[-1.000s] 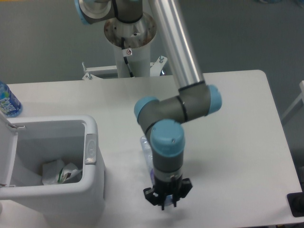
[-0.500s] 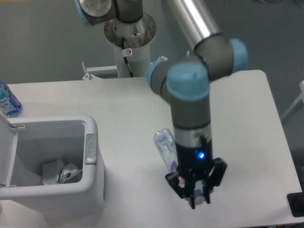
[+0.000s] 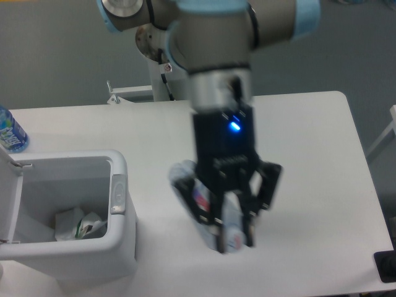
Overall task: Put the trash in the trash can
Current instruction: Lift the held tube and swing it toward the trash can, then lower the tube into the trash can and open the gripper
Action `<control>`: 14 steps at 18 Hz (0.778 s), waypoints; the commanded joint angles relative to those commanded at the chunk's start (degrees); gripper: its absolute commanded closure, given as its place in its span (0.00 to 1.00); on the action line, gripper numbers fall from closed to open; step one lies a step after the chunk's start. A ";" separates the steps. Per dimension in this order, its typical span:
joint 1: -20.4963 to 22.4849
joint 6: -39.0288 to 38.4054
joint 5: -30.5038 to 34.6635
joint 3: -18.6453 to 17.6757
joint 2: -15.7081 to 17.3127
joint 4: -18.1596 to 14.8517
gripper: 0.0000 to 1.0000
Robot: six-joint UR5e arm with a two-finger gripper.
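My gripper point(image 3: 234, 238) hangs above the white table, right of the trash can, and looks large because it is high and near the camera. It is shut on the flattened clear bottle point(image 3: 199, 199) with the red-purple label, which slants from upper left down between the fingers. The trash can point(image 3: 121, 247) is a white bin at the lower left, standing open, with a grey latch tab point(image 3: 117, 193) on its rim. The crumpled white wrapper point(image 3: 77, 224) with a green tab lies on its floor.
An uncrushed bottle with a blue label point(image 3: 10, 132) stands at the table's far left edge behind the bin. The bin's lid point(image 3: 8, 198) is swung up on its left side. The arm's base post point(image 3: 168, 62) rises behind the table. A black object point(image 3: 386, 266) sits off the lower right corner.
The gripper shifted right over the bottle, closed on it, then rose toward the camera and moved left, carrying the bottle off the table.
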 joint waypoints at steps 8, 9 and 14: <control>-7.83 0.26 0.00 -0.62 -0.17 0.00 0.73; -8.53 0.26 0.00 -0.79 -0.35 0.00 0.73; -10.20 0.53 -0.26 -0.97 -2.28 0.00 0.73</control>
